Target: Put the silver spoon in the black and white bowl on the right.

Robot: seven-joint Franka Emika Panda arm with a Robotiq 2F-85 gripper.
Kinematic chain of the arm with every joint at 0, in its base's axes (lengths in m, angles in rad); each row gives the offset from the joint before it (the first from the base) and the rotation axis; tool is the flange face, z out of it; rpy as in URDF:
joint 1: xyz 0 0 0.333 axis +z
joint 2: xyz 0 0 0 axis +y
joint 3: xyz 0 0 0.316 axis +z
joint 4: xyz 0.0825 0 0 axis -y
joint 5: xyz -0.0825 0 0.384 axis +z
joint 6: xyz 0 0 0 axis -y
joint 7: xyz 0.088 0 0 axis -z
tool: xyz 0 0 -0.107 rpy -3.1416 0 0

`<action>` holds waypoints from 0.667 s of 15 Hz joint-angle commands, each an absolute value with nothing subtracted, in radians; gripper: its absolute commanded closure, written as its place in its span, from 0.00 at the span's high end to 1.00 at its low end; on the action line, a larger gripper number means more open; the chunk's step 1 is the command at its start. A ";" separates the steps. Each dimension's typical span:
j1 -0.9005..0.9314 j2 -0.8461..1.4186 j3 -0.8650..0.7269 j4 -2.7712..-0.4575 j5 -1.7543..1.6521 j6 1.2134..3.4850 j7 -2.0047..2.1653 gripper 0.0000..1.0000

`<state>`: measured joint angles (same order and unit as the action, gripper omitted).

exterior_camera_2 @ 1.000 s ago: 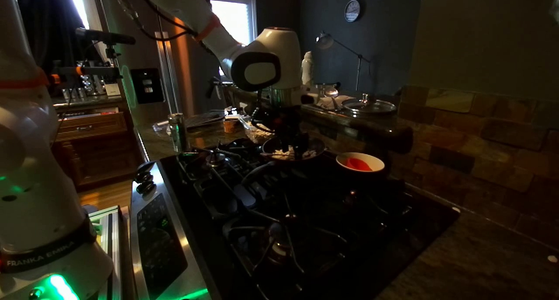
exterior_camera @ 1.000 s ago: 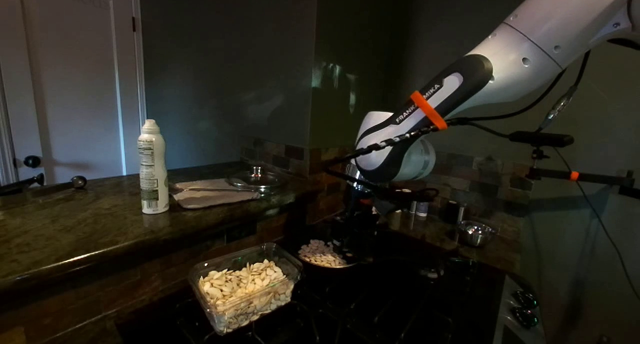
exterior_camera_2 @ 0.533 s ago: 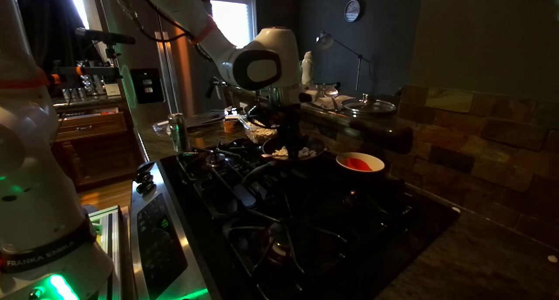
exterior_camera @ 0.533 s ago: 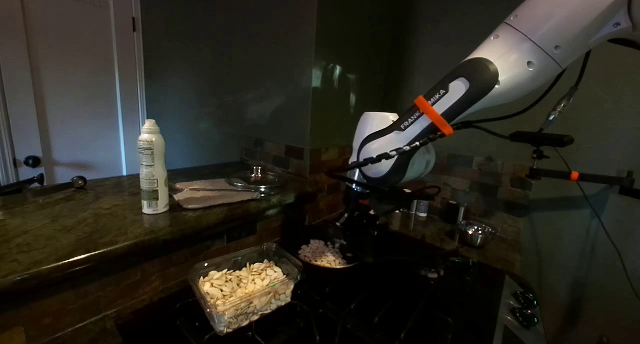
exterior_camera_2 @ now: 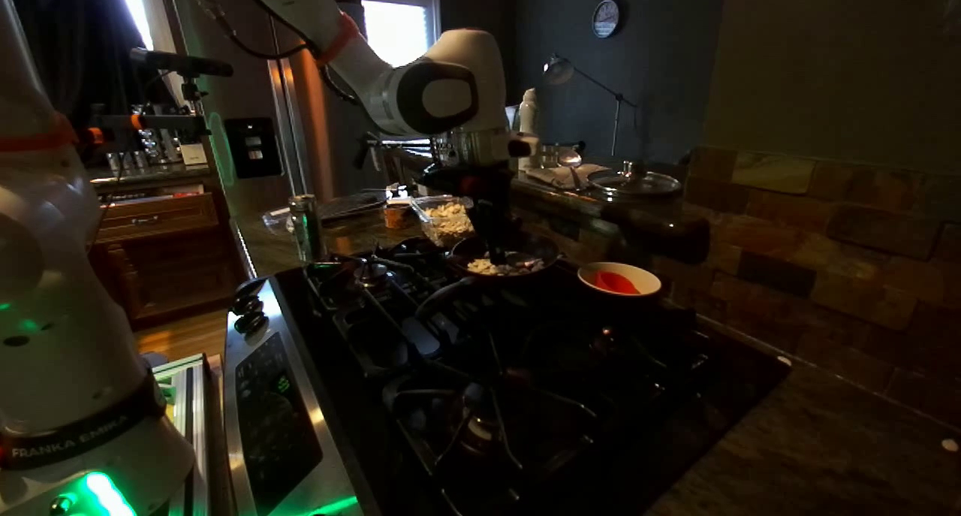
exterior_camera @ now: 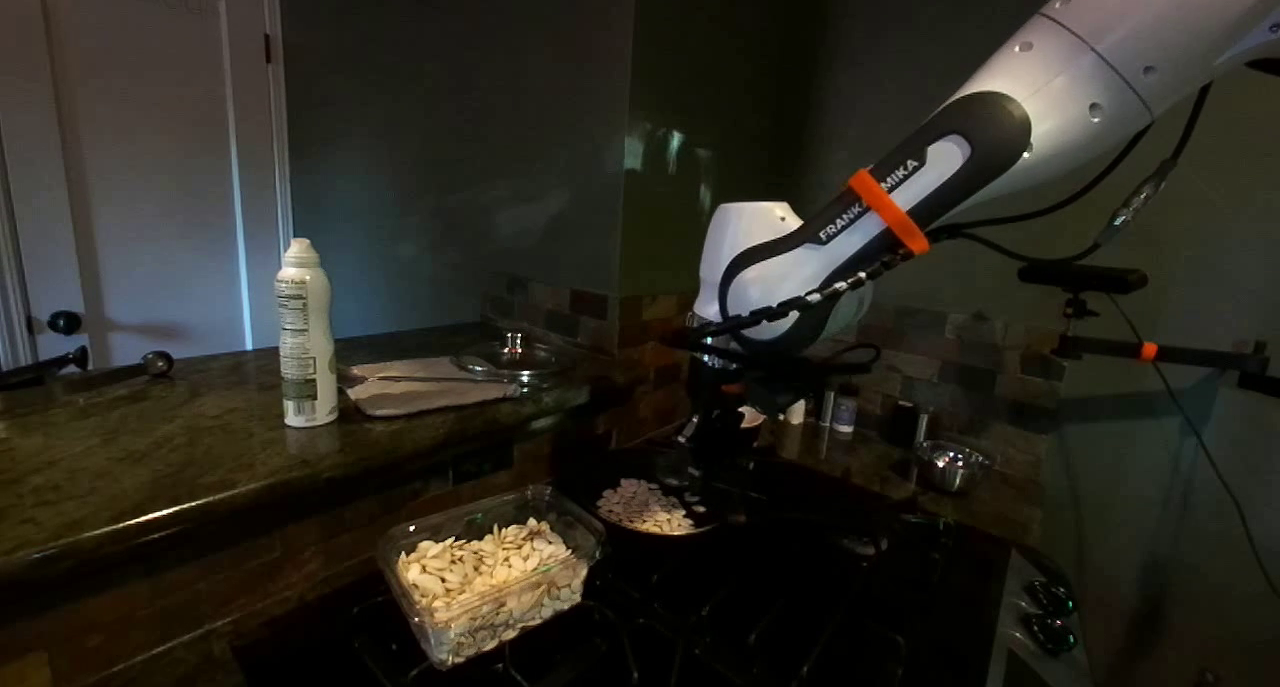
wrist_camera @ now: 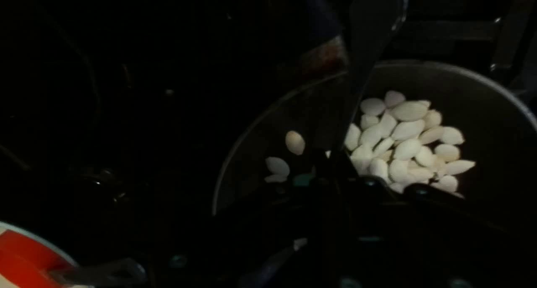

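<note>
A silver spoon leans up from between the fingers of my gripper in the dim wrist view, its wide end at the top. My gripper is shut on it, low over a dark pan of pale seeds. In an exterior view the dark gripper hangs at the pan, hiding most of the spoon. The black and white bowl, pale inside with something red in it, stands apart to the right of the pan. Its rim shows at the lower left of the wrist view, where a grey handle-like piece juts out.
A clear tub of seeds stands beside the pan. The pan's handle reaches over the stove grates. On the raised ledge are a white bottle, a cloth and a glass lid. A metal bowl sits farther back.
My gripper has closed on the spoon. The arm has risen a little, drawing the gripper up from the pan. The pan, tub and bowl have stayed in place.
</note>
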<state>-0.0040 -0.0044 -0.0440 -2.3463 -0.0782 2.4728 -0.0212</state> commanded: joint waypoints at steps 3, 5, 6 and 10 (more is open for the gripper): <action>0.002 -0.067 -0.042 -2.302 0.313 2.360 -0.414 0.01; -0.004 -0.065 -0.066 -2.274 0.473 2.324 -0.543 0.01; -0.010 -0.060 -0.080 -2.263 0.552 2.307 -0.604 0.01; -0.050 -0.033 -0.135 -2.231 0.815 2.170 -0.827 0.01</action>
<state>-0.0216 -0.0576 -0.0997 -2.2570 0.6559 2.2756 -0.6761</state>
